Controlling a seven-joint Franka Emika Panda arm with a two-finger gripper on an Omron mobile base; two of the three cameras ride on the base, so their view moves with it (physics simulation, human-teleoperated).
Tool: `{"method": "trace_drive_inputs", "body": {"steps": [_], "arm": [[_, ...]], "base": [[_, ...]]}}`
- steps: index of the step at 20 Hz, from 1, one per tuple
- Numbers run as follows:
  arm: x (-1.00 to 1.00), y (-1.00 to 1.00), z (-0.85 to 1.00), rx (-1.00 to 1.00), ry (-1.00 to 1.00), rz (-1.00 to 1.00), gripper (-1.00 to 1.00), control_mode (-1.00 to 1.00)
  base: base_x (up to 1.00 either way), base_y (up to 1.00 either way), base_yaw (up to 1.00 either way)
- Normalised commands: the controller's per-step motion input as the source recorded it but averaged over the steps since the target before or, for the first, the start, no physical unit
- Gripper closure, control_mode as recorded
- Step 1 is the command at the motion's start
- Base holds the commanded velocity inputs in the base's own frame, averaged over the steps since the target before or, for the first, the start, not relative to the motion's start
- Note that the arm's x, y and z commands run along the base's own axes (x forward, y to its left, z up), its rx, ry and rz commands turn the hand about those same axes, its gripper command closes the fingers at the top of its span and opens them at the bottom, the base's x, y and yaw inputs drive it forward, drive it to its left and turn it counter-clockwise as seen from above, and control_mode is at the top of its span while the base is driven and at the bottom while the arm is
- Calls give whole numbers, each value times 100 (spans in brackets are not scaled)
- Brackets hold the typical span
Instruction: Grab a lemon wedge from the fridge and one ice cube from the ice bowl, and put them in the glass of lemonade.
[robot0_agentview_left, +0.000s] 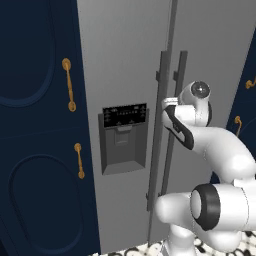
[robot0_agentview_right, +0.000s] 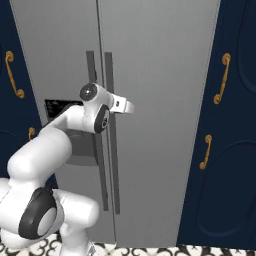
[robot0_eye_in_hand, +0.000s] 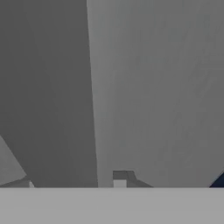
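Observation:
The tall grey fridge (robot0_agentview_left: 125, 60) (robot0_agentview_right: 160, 75) (robot0_eye_in_hand: 153, 87) stands right in front of me with both doors shut. Its two long dark handles (robot0_agentview_left: 160, 150) (robot0_agentview_right: 113, 165) run down the middle. My gripper (robot0_agentview_left: 166, 103) (robot0_agentview_right: 129, 106) (robot0_eye_in_hand: 73, 183) is up against the handles at about mid height. In the hand view its tips stand apart with a dark handle strip (robot0_eye_in_hand: 57, 109) between them, and a small gap shows on one side. The lemon wedge, the ice bowl and the glass of lemonade are out of view.
Navy cabinets with brass handles (robot0_agentview_left: 70, 85) (robot0_agentview_right: 220, 80) flank the fridge on both sides. The black dispenser panel (robot0_agentview_left: 124, 135) sits in the left door. Patterned floor tiles (robot0_agentview_right: 150, 250) show at the bottom, around my base.

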Motion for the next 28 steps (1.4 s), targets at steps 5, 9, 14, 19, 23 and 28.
{"method": "trace_drive_inputs", "body": {"steps": [5,9,14,19,23,28], "arm": [[-42,-100,0,0,0,-15,100,-100],[-59,-100,0,1,0,-15,100,-100],[-54,-100,0,2,4,-14,100,-100],[-50,-100,0,3,7,-15,100,-100],[-51,-100,0,4,8,-15,100,-100],[-44,-100,0,4,12,-15,100,-100]], "base": [[0,0,0],[0,0,0],[0,0,0],[0,0,0],[0,0,0],[0,0,0]]}}
